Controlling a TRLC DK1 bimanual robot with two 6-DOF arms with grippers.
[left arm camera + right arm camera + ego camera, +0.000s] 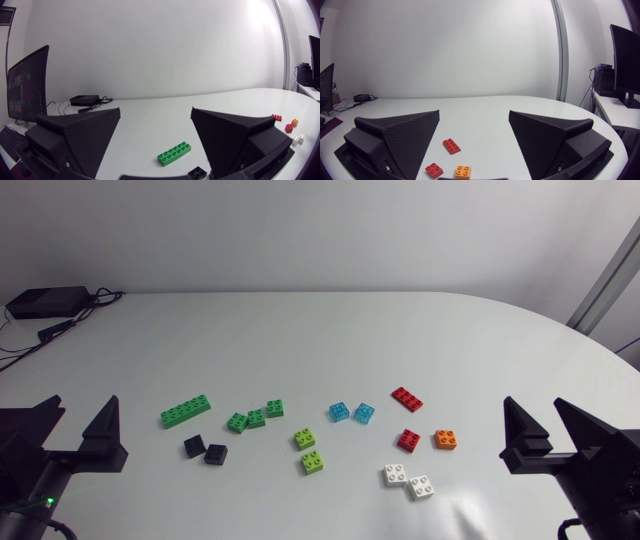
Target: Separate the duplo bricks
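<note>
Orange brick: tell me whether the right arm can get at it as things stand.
Probably yes. The orange brick lies ahead of the open right gripper, apart from the square red brick beside it; nothing stands between them.

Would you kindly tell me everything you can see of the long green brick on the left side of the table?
The long green brick is one bright green piece, plastic by its look, with two rows of round studs on top. It lies flat on the white table, studs up, at a slant, touching no other brick. Two black bricks lie apart from it, nearer the left gripper, whose open fingers stand well short of it.
</note>
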